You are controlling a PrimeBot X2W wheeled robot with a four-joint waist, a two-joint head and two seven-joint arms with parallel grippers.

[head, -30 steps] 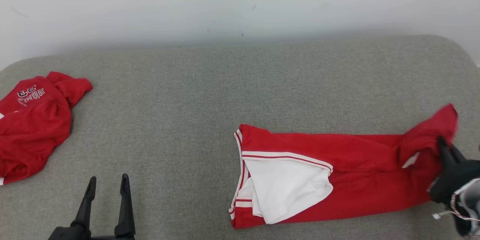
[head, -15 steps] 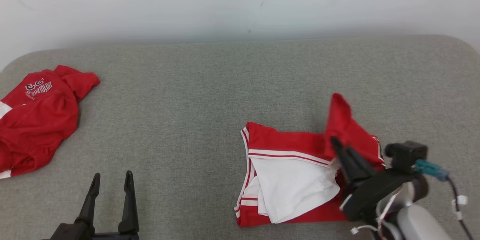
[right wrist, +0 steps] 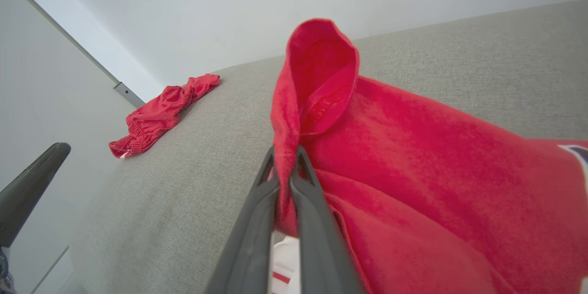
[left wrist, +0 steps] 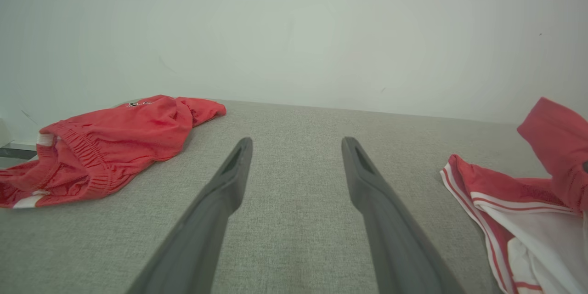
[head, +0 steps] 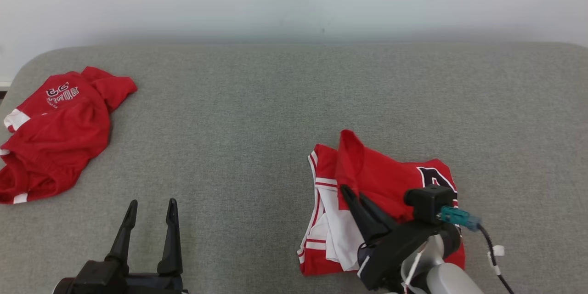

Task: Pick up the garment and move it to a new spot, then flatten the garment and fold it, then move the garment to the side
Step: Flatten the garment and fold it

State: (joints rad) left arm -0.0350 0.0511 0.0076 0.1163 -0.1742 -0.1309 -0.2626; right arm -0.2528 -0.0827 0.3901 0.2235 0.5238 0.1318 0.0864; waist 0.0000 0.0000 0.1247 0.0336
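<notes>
One garment (head: pixel 390 179); far left, perhaps shorts (head: pixel 59 138)

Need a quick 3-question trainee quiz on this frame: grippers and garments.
1. True or false: the left gripper is holding the jersey.
2. Pick one. The right gripper is: A) open above the fabric; B) shut on a red fold of the jersey; C) shut on nothing.
3. Fill in: the crumpled red garment lies to the robot's ____ of the jersey.

Key: 1 false (it is open, apart from the jersey); 2 B; 3 left.
</notes>
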